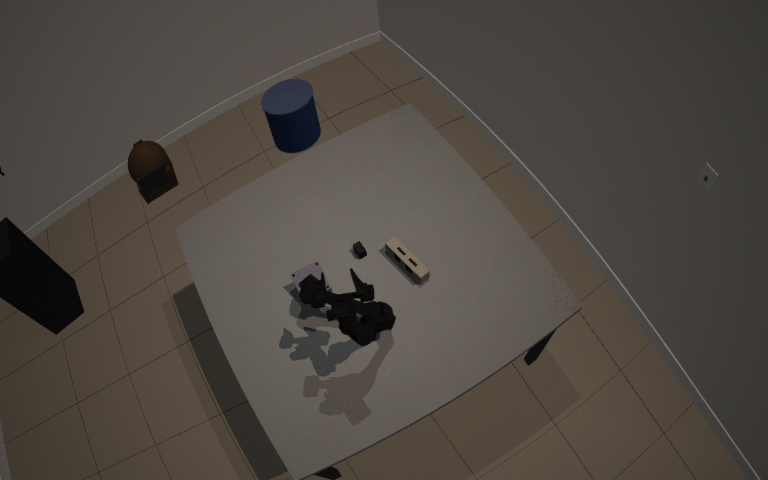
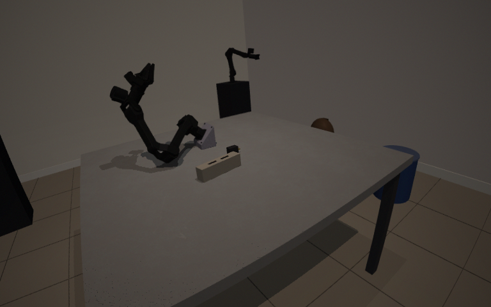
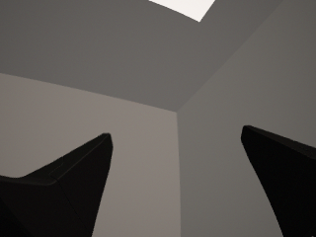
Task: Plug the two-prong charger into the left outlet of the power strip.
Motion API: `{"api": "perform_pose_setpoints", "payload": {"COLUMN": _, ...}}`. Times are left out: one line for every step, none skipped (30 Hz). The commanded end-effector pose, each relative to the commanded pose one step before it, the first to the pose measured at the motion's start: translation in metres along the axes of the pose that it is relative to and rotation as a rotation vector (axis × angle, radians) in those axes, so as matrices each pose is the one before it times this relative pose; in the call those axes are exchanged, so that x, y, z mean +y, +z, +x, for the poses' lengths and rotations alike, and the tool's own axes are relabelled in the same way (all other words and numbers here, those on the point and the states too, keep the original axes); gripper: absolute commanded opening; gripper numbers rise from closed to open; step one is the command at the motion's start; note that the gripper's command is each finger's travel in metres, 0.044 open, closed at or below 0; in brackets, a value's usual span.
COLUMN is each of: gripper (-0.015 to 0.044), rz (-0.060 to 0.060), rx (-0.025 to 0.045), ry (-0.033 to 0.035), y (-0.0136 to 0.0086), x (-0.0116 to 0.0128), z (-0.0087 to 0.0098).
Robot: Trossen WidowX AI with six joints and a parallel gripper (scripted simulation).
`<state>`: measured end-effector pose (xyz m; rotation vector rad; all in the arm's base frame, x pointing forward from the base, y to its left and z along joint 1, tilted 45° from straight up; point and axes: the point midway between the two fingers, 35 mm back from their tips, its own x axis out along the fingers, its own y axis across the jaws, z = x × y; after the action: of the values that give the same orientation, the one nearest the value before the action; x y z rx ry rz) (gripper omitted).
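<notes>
The black charger (image 1: 359,249) (image 2: 232,148) lies on the table beside the power strip, on the side of the arm's base. Its small gold prongs point right in the exterior view, alongside the strip, not toward it. The beige power strip (image 1: 420,271) (image 2: 218,168) has two dark slots on top and dark openings on the side facing the charger. My gripper (image 1: 337,272) (image 2: 151,64) (image 3: 180,136) is open and empty, raised high above the table and tilted upward, well away from both. The wrist view shows only the fingers, walls and ceiling, not the charger or strip.
The arm's pale mount (image 1: 305,271) (image 2: 208,136) stands on the table (image 1: 368,181) (image 2: 289,173), close to the charger. Beyond the table are a blue bin (image 1: 294,124) (image 2: 403,181), a brown rounded object (image 1: 148,161) (image 2: 322,125) and a black block (image 1: 39,283).
</notes>
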<state>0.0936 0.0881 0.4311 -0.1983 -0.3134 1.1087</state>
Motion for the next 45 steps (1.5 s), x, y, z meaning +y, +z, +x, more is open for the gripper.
{"api": "perform_pose_setpoints", "payload": {"gripper": 0.0426, "rz": -0.0013, "rx": 0.00076, "ry": -0.00045, "y": -0.00004, "x": 0.00021, "z": 0.00011}}
{"api": "perform_pose_setpoints", "payload": {"gripper": 0.0440, "rz": -0.0040, "rx": 0.00230, "ry": -0.00134, "y": -0.00012, "x": 0.00063, "z": 0.00032}}
{"api": "perform_pose_setpoints", "payload": {"gripper": 0.0440, "rz": -0.0066, "rx": 0.00386, "ry": -0.00222, "y": -0.00020, "x": 0.00104, "z": 0.00054}}
{"api": "perform_pose_setpoints", "payload": {"gripper": 0.0440, "rz": -0.0092, "rx": 0.00546, "ry": -0.00309, "y": -0.00029, "x": 0.00145, "z": 0.00077}}
{"api": "perform_pose_setpoints", "payload": {"gripper": 0.0440, "rz": -0.0117, "rx": 0.00711, "ry": -0.00394, "y": -0.00039, "x": 0.00186, "z": 0.00101}}
{"api": "perform_pose_setpoints", "payload": {"gripper": 0.0440, "rz": -0.0142, "rx": 0.00882, "ry": -0.00474, "y": -0.00050, "x": 0.00224, "z": 0.00126}}
{"api": "perform_pose_setpoints", "payload": {"gripper": 0.0440, "rz": -0.0155, "rx": 0.00982, "ry": -0.00512, "y": -0.00058, "x": 0.00243, "z": 0.00142}}
{"api": "perform_pose_setpoints", "payload": {"gripper": 0.0440, "rz": -0.0154, "rx": 0.01002, "ry": -0.00505, "y": -0.00062, "x": 0.00241, "z": 0.00146}}
{"api": "perform_pose_setpoints", "payload": {"gripper": 0.0440, "rz": -0.0153, "rx": 0.01020, "ry": -0.00496, "y": -0.00065, "x": 0.00238, "z": 0.00150}}
{"api": "perform_pose_setpoints", "payload": {"gripper": 0.0440, "rz": -0.0151, "rx": 0.01038, "ry": -0.00488, "y": -0.00068, "x": 0.00236, "z": 0.00154}}
{"api": "perform_pose_setpoints", "payload": {"gripper": 0.0440, "rz": -0.0147, "rx": 0.01017, "ry": -0.00307, "y": 0.00006, "x": 0.00235, "z": 0.00177}}
{"api": "perform_pose_setpoints", "payload": {"gripper": 0.0440, "rz": -0.0147, "rx": 0.01043, "ry": -0.00302, "y": 0.00004, "x": 0.00235, "z": 0.00182}}
{"api": "perform_pose_setpoints", "payload": {"gripper": 0.0440, "rz": -0.0146, "rx": 0.01059, "ry": -0.00294, "y": 0.00001, "x": 0.00233, "z": 0.00186}}
{"api": "perform_pose_setpoints", "payload": {"gripper": 0.0440, "rz": -0.0145, "rx": 0.01074, "ry": -0.00286, "y": -0.00001, "x": 0.00231, "z": 0.00190}}
{"api": "perform_pose_setpoints", "payload": {"gripper": 0.0440, "rz": -0.0144, "rx": 0.01089, "ry": -0.00278, "y": -0.00004, "x": 0.00229, "z": 0.00194}}
{"api": "perform_pose_setpoints", "payload": {"gripper": 0.0440, "rz": -0.0143, "rx": 0.01104, "ry": -0.00269, "y": -0.00006, "x": 0.00227, "z": 0.00198}}
{"api": "perform_pose_setpoints", "payload": {"gripper": 0.0440, "rz": -0.0142, "rx": 0.01118, "ry": -0.00260, "y": -0.00009, "x": 0.00225, "z": 0.00201}}
{"api": "perform_pose_setpoints", "payload": {"gripper": 0.0440, "rz": -0.0141, "rx": 0.01133, "ry": -0.00251, "y": -0.00011, "x": 0.00223, "z": 0.00205}}
{"api": "perform_pose_setpoints", "payload": {"gripper": 0.0440, "rz": -0.0139, "rx": 0.01147, "ry": -0.00242, "y": -0.00014, "x": 0.00221, "z": 0.00209}}
{"api": "perform_pose_setpoints", "payload": {"gripper": 0.0440, "rz": -0.0138, "rx": 0.01161, "ry": -0.00233, "y": -0.00016, "x": 0.00219, "z": 0.00213}}
{"api": "perform_pose_setpoints", "payload": {"gripper": 0.0440, "rz": -0.0137, "rx": 0.01175, "ry": -0.00223, "y": -0.00019, "x": 0.00217, "z": 0.00216}}
{"api": "perform_pose_setpoints", "payload": {"gripper": 0.0440, "rz": -0.0136, "rx": 0.01189, "ry": -0.00213, "y": -0.00021, "x": 0.00215, "z": 0.00220}}
{"api": "perform_pose_setpoints", "payload": {"gripper": 0.0440, "rz": -0.0135, "rx": 0.01202, "ry": -0.00203, "y": -0.00024, "x": 0.00213, "z": 0.00224}}
{"api": "perform_pose_setpoints", "payload": {"gripper": 0.0440, "rz": -0.0134, "rx": 0.01216, "ry": -0.00192, "y": -0.00026, "x": 0.00211, "z": 0.00227}}
{"api": "perform_pose_setpoints", "payload": {"gripper": 0.0440, "rz": -0.0132, "rx": 0.01229, "ry": -0.00182, "y": -0.00028, "x": 0.00209, "z": 0.00231}}
{"api": "perform_pose_setpoints", "payload": {"gripper": 0.0440, "rz": -0.0131, "rx": 0.01242, "ry": -0.00171, "y": -0.00031, "x": 0.00207, "z": 0.00234}}
{"api": "perform_pose_setpoints", "payload": {"gripper": 0.0440, "rz": -0.0130, "rx": 0.01254, "ry": -0.00160, "y": -0.00033, "x": 0.00206, "z": 0.00238}}
{"api": "perform_pose_setpoints", "payload": {"gripper": 0.0440, "rz": -0.0129, "rx": 0.01267, "ry": -0.00149, "y": -0.00036, "x": 0.00204, "z": 0.00242}}
{"api": "perform_pose_setpoints", "payload": {"gripper": 0.0440, "rz": -0.0128, "rx": 0.01279, "ry": -0.00138, "y": -0.00038, "x": 0.00202, "z": 0.00245}}
{"api": "perform_pose_setpoints", "payload": {"gripper": 0.0440, "rz": -0.0126, "rx": 0.01291, "ry": -0.00126, "y": -0.00040, "x": 0.00200, "z": 0.00249}}
{"api": "perform_pose_setpoints", "payload": {"gripper": 0.0440, "rz": -0.0109, "rx": 0.01189, "ry": -0.00120, "y": -0.00026, "x": 0.00187, "z": 0.00248}}
{"api": "perform_pose_setpoints", "payload": {"gripper": 0.0440, "rz": -0.0108, "rx": 0.01208, "ry": -0.00110, "y": -0.00029, "x": 0.00187, "z": 0.00253}}
{"api": "perform_pose_setpoints", "payload": {"gripper": 0.0440, "rz": -0.0107, "rx": 0.01220, "ry": -0.00098, "y": -0.00032, "x": 0.00185, "z": 0.00257}}
{"api": "perform_pose_setpoints", "payload": {"gripper": 0.0440, "rz": -0.0106, "rx": 0.01231, "ry": -0.00087, "y": -0.00035, "x": 0.00183, "z": 0.00261}}
{"api": "perform_pose_setpoints", "payload": {"gripper": 0.0440, "rz": -0.0105, "rx": 0.01242, "ry": -0.00075, "y": -0.00038, "x": 0.00182, "z": 0.00265}}
{"api": "perform_pose_setpoints", "payload": {"gripper": 0.0440, "rz": -0.0103, "rx": 0.01252, "ry": -0.00063, "y": -0.00041, "x": 0.00180, "z": 0.00268}}
{"api": "perform_pose_setpoints", "payload": {"gripper": 0.0440, "rz": -0.0102, "rx": 0.01263, "ry": -0.00051, "y": -0.00044, "x": 0.00178, "z": 0.00272}}
{"api": "perform_pose_setpoints", "payload": {"gripper": 0.0440, "rz": -0.0101, "rx": 0.01273, "ry": -0.00039, "y": -0.00046, "x": 0.00177, "z": 0.00276}}
{"api": "perform_pose_setpoints", "payload": {"gripper": 0.0440, "rz": -0.0099, "rx": 0.01283, "ry": -0.00027, "y": -0.00049, "x": 0.00175, "z": 0.00280}}
{"api": "perform_pose_setpoints", "payload": {"gripper": 0.0440, "rz": -0.0098, "rx": 0.01293, "ry": -0.00015, "y": -0.00052, "x": 0.00173, "z": 0.00283}}
{"api": "perform_pose_setpoints", "payload": {"gripper": 0.0440, "rz": -0.0058, "rx": 0.01188, "ry": -0.00088, "y": -0.00070, "x": 0.00102, "z": 0.00247}}
{"api": "perform_pose_setpoints", "payload": {"gripper": 0.0440, "rz": -0.0057, "rx": 0.01201, "ry": -0.00079, "y": -0.00073, "x": 0.00101, "z": 0.00251}}
{"api": "perform_pose_setpoints", "payload": {"gripper": 0.0440, "rz": -0.0056, "rx": 0.01209, "ry": -0.00069, "y": -0.00076, "x": 0.00099, "z": 0.00254}}
{"api": "perform_pose_setpoints", "payload": {"gripper": 0.0440, "rz": -0.0055, "rx": 0.01217, "ry": -0.00059, "y": -0.00079, "x": 0.00097, "z": 0.00257}}
{"api": "perform_pose_setpoints", "payload": {"gripper": 0.0440, "rz": -0.0052, "rx": 0.01200, "ry": -0.00049, "y": -0.00080, "x": 0.00094, "z": 0.00255}}
